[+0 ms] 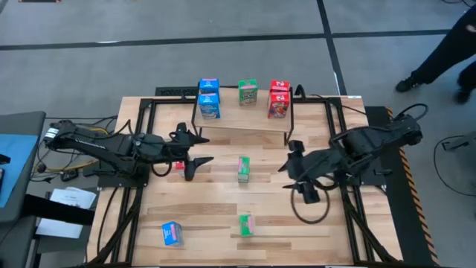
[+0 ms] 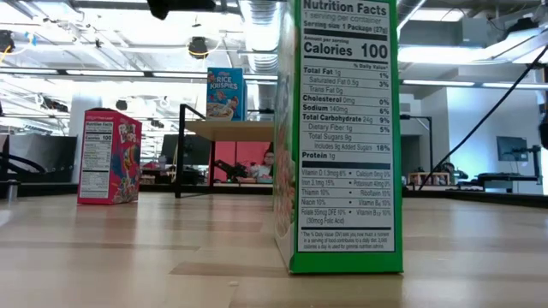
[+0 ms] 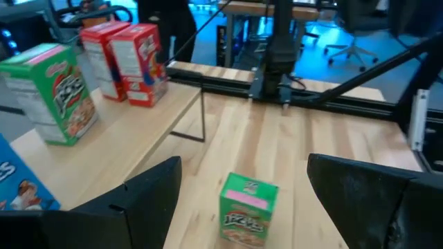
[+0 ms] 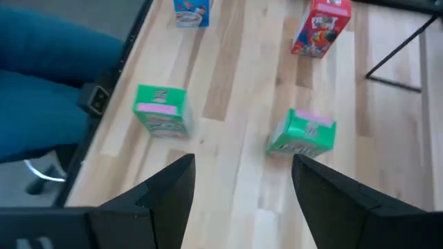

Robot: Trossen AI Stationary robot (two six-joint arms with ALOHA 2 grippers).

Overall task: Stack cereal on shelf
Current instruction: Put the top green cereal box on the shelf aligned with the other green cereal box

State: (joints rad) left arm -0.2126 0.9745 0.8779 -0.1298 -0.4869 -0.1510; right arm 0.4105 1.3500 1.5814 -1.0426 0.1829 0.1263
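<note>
The low plank-topped shelf (image 1: 242,123) at the bench's (image 1: 223,216) twelve o'clock carries two blue, one green and two red small cardboard cereal boxes. The left end effector (image 1: 199,149), fingers apart and empty, is aimed at the green cereal box (image 1: 243,168) at centre, while the right end effector (image 1: 291,165), also spread and empty, is held toward three o'clock. Both face that box, so a collision or a toppled box is judged possible if both are advanced.
</note>
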